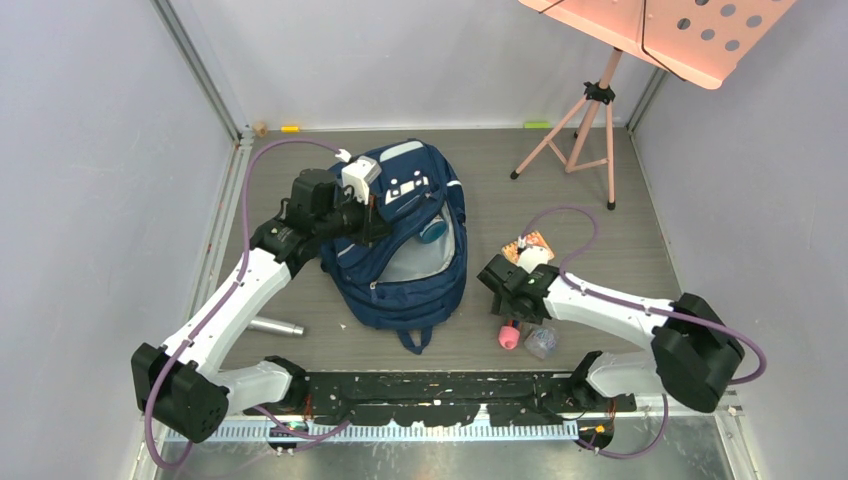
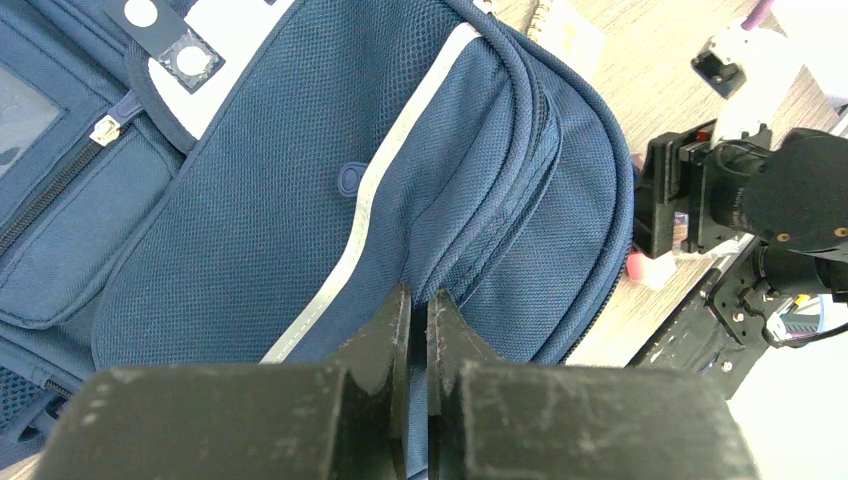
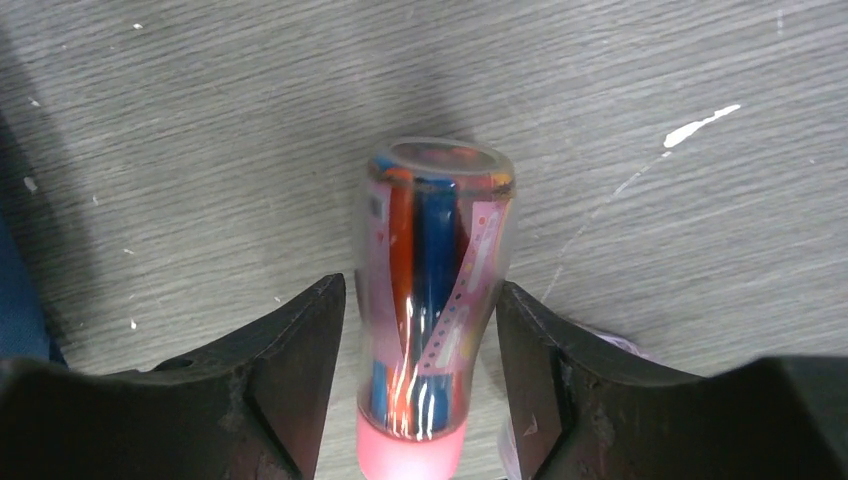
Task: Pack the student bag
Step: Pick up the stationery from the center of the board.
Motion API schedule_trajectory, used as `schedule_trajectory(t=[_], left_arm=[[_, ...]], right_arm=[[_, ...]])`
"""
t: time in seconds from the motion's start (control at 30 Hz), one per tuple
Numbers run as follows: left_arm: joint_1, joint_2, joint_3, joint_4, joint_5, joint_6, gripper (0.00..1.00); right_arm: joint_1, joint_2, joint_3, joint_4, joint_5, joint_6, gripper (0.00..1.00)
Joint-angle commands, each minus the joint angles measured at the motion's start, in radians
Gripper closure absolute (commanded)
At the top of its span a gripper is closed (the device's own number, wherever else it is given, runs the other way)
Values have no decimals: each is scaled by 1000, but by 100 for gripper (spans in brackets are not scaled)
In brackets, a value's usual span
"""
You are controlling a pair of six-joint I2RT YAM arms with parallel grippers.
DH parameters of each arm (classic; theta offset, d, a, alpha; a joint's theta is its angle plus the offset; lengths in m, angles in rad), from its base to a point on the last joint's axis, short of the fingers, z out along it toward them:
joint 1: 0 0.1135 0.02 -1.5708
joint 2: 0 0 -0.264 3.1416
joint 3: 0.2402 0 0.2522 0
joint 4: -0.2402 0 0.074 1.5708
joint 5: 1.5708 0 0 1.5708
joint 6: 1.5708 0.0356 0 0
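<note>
Packing looks barely begun. The student bag lies mid-table, main pocket gaping, with the left gripper pinched shut on its fabric. The right gripper straddles a clear pen tube, jaws apart and not yet touching — a metal cylinder and a notebook wait outside.

The grey wood-grain table carries a navy backpack under the left gripper, a silver cylinder nearer the bases than that gripper, a clear pink-capped tube of pens between the fingers of the right gripper, a clear plastic lump just beside the tube, a notebook just beyond that gripper, and a pink tripod stand well beyond it.
</note>
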Motion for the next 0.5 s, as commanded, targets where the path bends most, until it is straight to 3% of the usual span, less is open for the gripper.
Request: schedule_trajectory(t=[0.0,0.13,0.23,0.47], left_arm=[[4,-24,47,15,-33,2,100],[4,-22,48,13,-32,3,100],[4,-21,48,12,-34,6,100],[4,-19,50,12,-32,6,100]], right_arm=[[-3,68,24,103,7,-29,40],[-2,129,37,188,-16,-104,49],[-1,151,45,224,-27,-158,50],[26,115,1,218,-63,-143,33]])
